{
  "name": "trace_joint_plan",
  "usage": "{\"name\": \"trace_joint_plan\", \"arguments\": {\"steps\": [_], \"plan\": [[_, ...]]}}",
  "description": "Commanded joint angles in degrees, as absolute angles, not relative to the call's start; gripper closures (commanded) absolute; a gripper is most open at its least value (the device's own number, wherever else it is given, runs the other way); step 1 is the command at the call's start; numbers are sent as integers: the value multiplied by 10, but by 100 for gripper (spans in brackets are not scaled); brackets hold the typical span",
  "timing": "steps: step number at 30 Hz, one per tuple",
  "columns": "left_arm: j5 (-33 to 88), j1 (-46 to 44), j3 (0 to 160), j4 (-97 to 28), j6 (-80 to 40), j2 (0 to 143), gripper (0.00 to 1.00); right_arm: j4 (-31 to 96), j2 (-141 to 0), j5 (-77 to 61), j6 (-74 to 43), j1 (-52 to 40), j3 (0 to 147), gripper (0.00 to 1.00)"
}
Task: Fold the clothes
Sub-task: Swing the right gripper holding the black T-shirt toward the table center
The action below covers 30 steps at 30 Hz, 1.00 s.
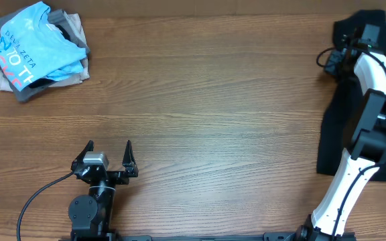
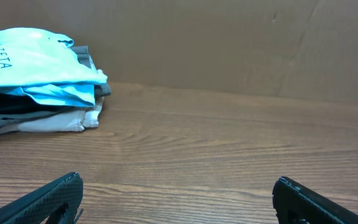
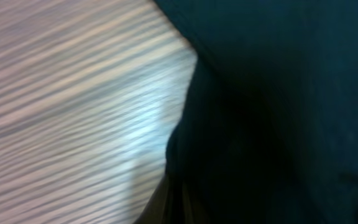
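The black garment lies bunched along the table's far right edge, partly under my right arm. My right gripper is at its upper left part, near the back right corner. In the right wrist view black fabric fills the right side and gathers down into the jaws. The fingers are mostly hidden by the cloth and look shut on it. The white neck label does not show. My left gripper is open and empty at the front left, far from the garment; its fingers are spread wide over bare wood.
A pile of clothes with a light blue lettered tee on grey and beige garments sits at the back left corner. It also shows in the left wrist view. A brown wall stands behind the table.
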<state>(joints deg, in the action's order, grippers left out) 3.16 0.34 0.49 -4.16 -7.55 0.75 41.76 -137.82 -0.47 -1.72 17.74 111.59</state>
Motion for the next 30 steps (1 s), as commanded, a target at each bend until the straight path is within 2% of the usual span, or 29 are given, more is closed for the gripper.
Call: {"name": "trace_joint_plan", "arguments": {"steps": [1,5,11,17,30], "plan": [[30,1,3,-42,-73,3,0,445,-1386,-77,-20,120,1167,96],[30,1,3,-43,-73,3,0,489,-1386,-115,-20,58,1207,96],[30,1,3,-42,-73,3,0,517,-1386,-269,-23,-26,1220,96],[30,1,3,-42,-73,3,0,526,-1386,-345,-48,-127,1220,96],[30,1,3,-42,-73,3,0,508,-1386,-342,-81,-346,1220,96]]}}
